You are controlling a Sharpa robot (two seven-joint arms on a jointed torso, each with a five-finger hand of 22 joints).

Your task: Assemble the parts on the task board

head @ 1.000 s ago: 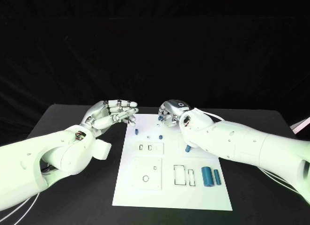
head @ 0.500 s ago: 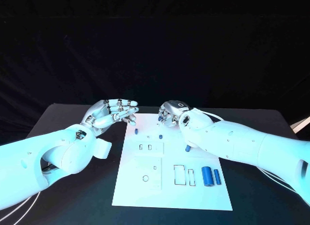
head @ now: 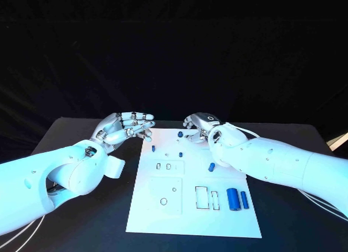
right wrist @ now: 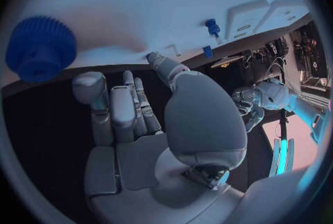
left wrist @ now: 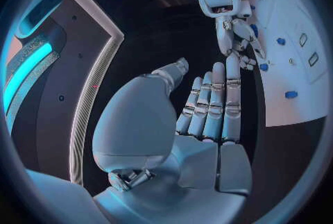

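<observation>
The white task board (head: 193, 220) lies lengthwise in the middle of the black table. My right hand (head: 201, 126) rests at its far end with its fingers apart and holds nothing. Just left of it, a small blue round part (head: 180, 134) stands on the board; in the right wrist view another, larger ridged blue knob (right wrist: 40, 49) appears beyond my fingertips (right wrist: 132, 82). My left hand (head: 129, 126) hangs over the board's far left corner, fingers extended and empty (left wrist: 208, 107). Small blue parts (head: 153, 148) (head: 180, 154) (head: 211, 167) sit further along the board.
Two blue cylinders (head: 233, 198) (head: 244, 199) lie side by side at the board's near right, beside rectangular slots (head: 201, 195). An oval hole (head: 163, 200) lies on the near left. Bare black table (head: 83, 220) flanks the board on both sides.
My right hand has drawn a little to the right, off the small blue round part, which now stands uncovered at the board's far end. The left hand has barely moved.
</observation>
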